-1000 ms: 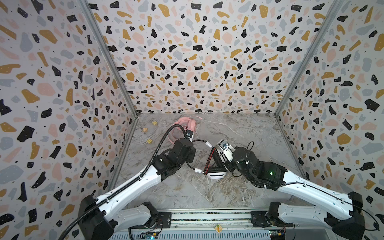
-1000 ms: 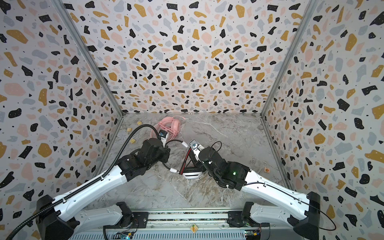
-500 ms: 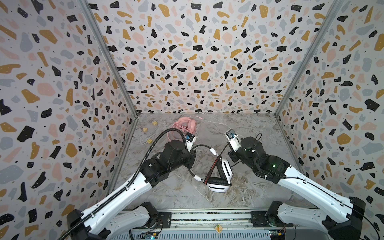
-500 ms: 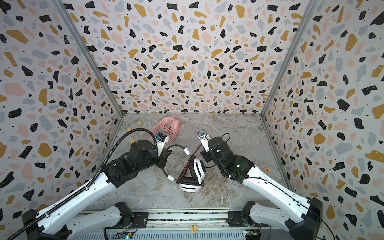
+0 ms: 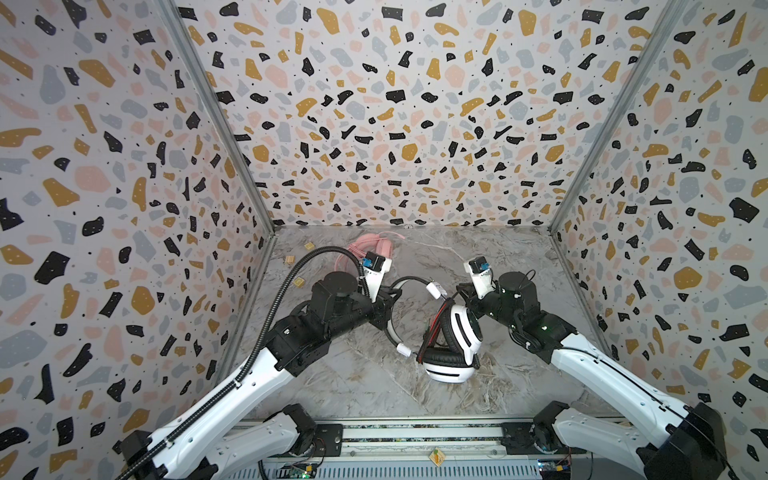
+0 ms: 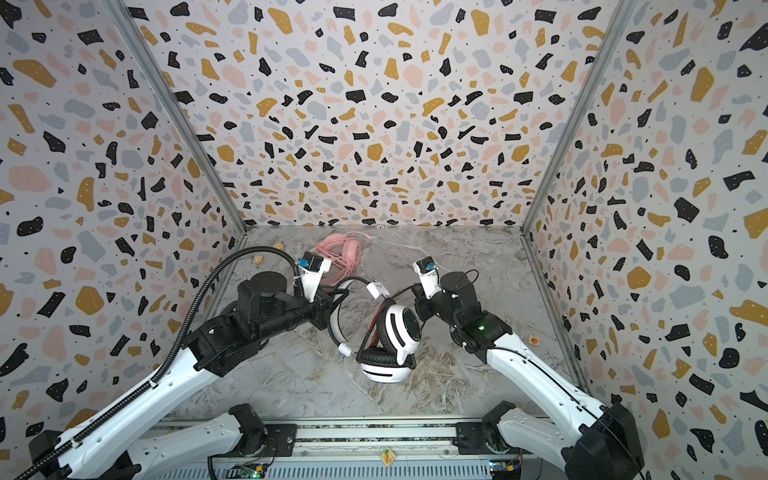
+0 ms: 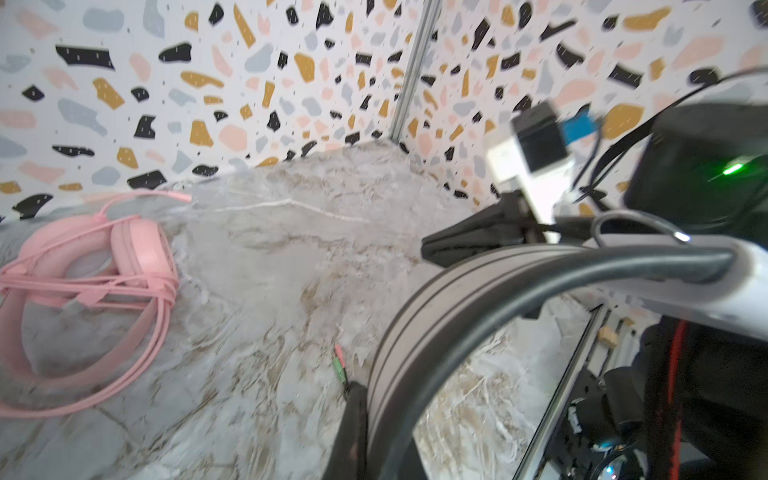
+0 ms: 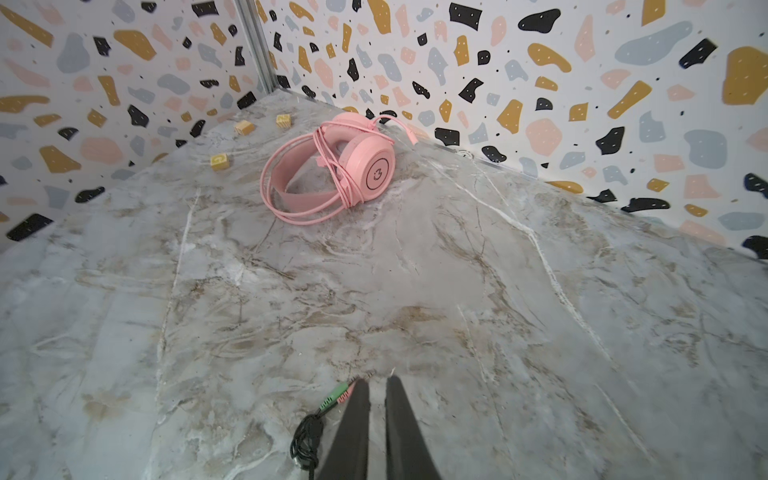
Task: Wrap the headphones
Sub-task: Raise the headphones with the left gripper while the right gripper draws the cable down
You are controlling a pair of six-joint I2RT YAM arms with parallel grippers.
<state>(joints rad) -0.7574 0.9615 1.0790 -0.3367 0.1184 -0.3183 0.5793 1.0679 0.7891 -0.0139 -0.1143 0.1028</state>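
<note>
My surface point(image 5: 365, 395) is patterned like grey marble with white and brown veins, and speckled walls point(image 5: 374, 124) close it in on three sides. At the back, left of the middle, the pink headset point(image 8: 332, 166) lies with its pink cord point(image 8: 291, 214) wound round the cups and one loop resting on the surface. Three small wooden cubes point(image 8: 219, 161) sit near it toward the left wall, each apart from the others. Another small block point(image 6: 533, 340) lies by the right wall. Nearer to me, the white-and-black headset point(image 5: 451, 365) is held well up in the air over the middle.

The pink plastic corded headset point(image 5: 367, 244) lies at the back of the marble-patterned table point(image 5: 519, 249); the white-and-black headset point(image 5: 455, 347) is before it, near the middle.
</note>
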